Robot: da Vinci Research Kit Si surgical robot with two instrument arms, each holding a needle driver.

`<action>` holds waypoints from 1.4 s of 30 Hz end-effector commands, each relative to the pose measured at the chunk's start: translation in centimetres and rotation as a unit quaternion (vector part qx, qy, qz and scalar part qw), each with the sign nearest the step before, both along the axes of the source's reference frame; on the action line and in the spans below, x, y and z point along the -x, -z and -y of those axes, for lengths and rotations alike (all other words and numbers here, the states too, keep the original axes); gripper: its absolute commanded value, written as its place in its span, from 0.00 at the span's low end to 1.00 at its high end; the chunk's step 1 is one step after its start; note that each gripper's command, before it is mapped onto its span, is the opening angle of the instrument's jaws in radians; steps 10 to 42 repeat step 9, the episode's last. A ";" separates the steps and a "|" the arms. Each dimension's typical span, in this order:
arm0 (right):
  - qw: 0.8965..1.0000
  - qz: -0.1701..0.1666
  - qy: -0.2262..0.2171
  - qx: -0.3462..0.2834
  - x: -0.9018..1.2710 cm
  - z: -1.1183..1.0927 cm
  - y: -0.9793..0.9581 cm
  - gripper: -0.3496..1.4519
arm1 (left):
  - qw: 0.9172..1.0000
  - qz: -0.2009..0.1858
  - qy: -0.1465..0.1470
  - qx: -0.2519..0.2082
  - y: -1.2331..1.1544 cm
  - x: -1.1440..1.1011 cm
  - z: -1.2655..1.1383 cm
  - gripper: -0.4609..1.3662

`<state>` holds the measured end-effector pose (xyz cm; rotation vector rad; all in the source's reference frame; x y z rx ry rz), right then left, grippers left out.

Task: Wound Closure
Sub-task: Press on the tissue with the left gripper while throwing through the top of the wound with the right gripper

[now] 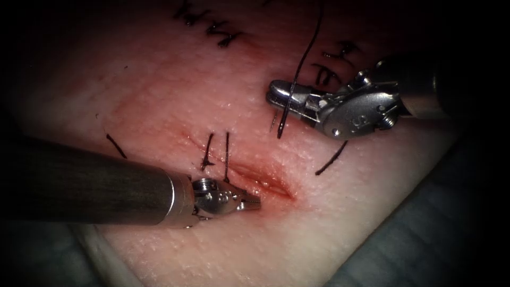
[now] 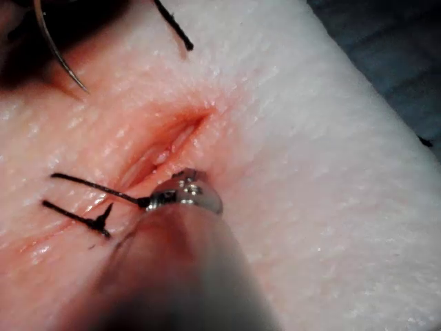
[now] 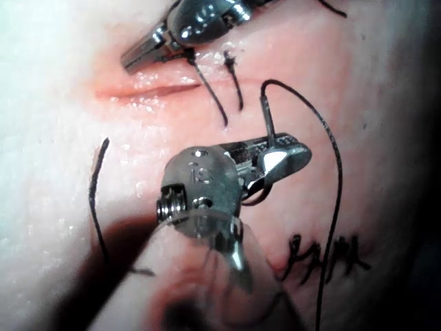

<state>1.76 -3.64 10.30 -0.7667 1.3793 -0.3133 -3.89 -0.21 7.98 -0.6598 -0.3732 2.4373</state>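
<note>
right tool (image 1: 281,94) grips needle (image 1: 283,118) — left tool (image 1: 254,203) empty | tissue (image 1: 159,79)

1. The cut (image 1: 265,180) lies in the middle of the tissue (image 1: 159,95).
2. The left tool (image 1: 249,203) sits just left of the cut, beside its near edge.
3. The right tool (image 1: 281,95) is behind the cut, to the right, holding the needle (image 1: 284,114) above the tissue.
4. Thread (image 1: 308,48) runs back from the needle.
5. Two thread ends (image 1: 218,151) stand just left of the cut.
</note>
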 end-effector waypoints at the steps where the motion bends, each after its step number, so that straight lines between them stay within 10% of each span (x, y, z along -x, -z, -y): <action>1: 1.000 -0.003 -0.004 0.000 0.00 0.00 0.01 0.00 | 1.000 0.003 -0.002 -0.004 0.00 0.00 0.00 0.06; 42: 1.000 -0.005 -0.003 0.001 0.00 0.02 0.03 0.00 | 1.000 0.004 -0.003 -0.004 0.00 -0.02 0.01 0.06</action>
